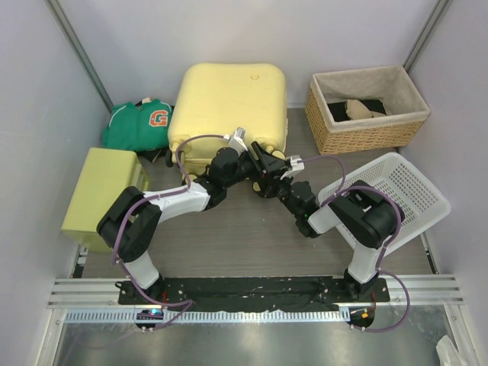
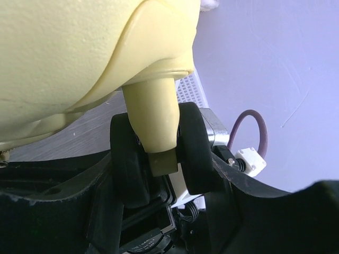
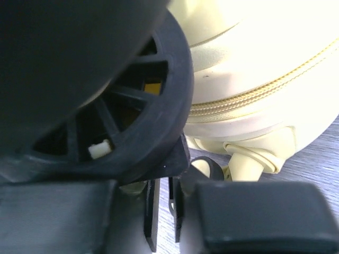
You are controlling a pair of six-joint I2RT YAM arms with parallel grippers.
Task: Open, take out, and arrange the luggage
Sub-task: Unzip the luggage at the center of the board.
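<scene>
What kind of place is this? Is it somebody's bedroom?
Probably a robot lab booth, not a bedroom. Plain grey walls box it in, a left arm and right arm are bolted down, and the luggage sits like a prop.

- The luggage (image 1: 229, 107), pale yellow and hard-shelled, is lying flat toward the table's far side.
- Its zipper (image 3: 254, 100) is seemingly sitting closed.
- Its black wheels (image 2: 196, 148) are facing the near side.

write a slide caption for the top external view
Two arms meet at the wheeled near edge of the closed luggage, wicker basket to its right, green jersey and yellow-green box to its left
</scene>
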